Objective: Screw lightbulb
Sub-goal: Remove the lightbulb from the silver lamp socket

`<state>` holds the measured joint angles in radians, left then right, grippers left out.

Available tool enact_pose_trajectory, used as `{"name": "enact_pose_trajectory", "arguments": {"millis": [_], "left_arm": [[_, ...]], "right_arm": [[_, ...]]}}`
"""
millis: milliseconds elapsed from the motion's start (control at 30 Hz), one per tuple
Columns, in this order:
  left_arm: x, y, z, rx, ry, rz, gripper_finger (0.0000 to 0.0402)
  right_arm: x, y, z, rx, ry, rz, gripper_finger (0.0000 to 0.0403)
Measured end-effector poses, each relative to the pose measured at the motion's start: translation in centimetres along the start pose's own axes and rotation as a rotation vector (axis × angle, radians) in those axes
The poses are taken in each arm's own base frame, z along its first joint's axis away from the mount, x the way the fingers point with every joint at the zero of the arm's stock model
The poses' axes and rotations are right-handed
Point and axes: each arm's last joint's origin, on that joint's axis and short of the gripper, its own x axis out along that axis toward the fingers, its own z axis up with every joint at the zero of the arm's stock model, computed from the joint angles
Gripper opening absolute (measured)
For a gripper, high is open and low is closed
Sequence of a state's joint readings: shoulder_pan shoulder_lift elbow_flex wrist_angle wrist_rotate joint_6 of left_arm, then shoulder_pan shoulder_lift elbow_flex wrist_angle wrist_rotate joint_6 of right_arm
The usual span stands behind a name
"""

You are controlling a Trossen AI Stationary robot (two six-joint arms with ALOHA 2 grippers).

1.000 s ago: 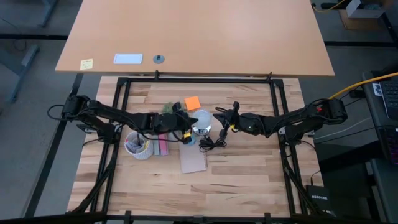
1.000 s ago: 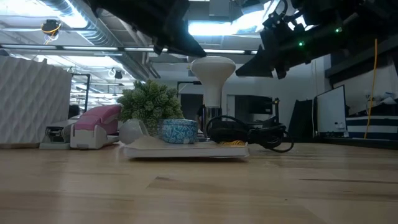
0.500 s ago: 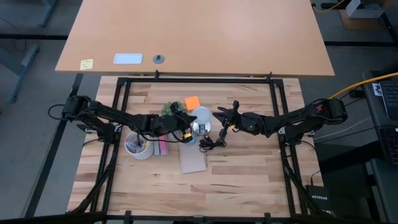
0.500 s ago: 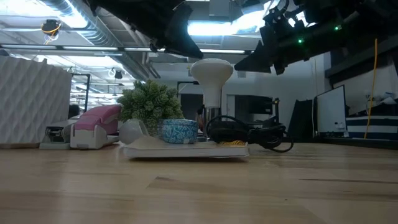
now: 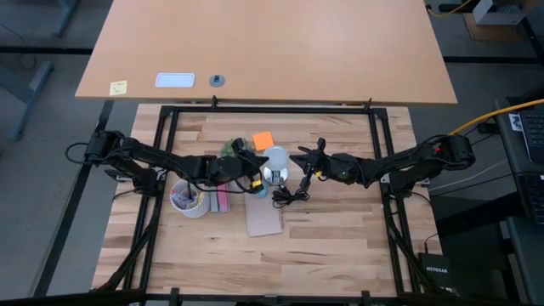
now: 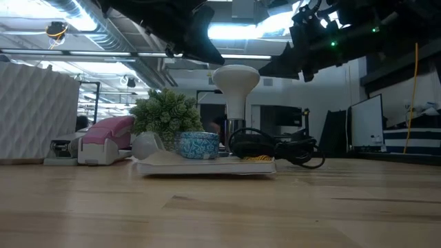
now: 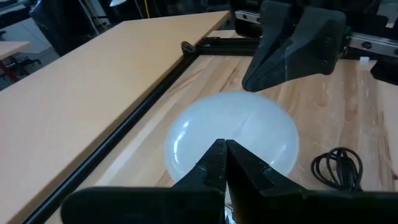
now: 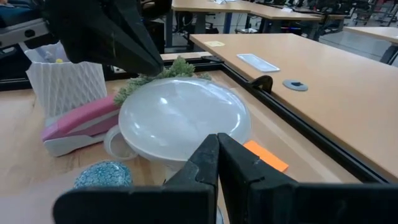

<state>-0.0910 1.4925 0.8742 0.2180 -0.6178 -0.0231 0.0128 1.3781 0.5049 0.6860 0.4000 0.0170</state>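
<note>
Butcher-block surface (image 5: 323,246) carries our lightbulb (image 6: 236,86) upright at its middle, globe up, long axis vertical. Both jaws pinched shut, holding nothing — left gripper (image 5: 252,176) and right gripper (image 5: 303,164) flank the globe, about equally near. The low view shows its neck running down behind the black cord (image 6: 275,148).

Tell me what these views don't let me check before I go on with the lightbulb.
- Thread seating: the lightbulb stands upright, but in the low view the coiled black cord hides its base and the socket.
- High view: the globe covers the joint below it.
- Contact: both wrist views show shut end effector tips against the globe; whether the left end effector or the right end effector touches it cannot be told.
</note>
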Motion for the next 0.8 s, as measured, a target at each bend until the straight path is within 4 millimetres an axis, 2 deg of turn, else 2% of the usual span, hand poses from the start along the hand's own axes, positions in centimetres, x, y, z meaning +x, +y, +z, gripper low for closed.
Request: {"name": "enact_pose_trajectory", "arguments": {"millis": [500,800], "left_arm": [[-0.01,0.01,0.03,0.002,-0.002,0.002,0.0],[-0.02,0.25,0.13,-0.004,-0.012,0.084,0.0]], "right_arm": [[-0.01,0.0,0.01,0.0,0.001,0.0,0.0012],[-0.08,0.01,0.43,-0.008,-0.033,0.002,0.0012]]}}
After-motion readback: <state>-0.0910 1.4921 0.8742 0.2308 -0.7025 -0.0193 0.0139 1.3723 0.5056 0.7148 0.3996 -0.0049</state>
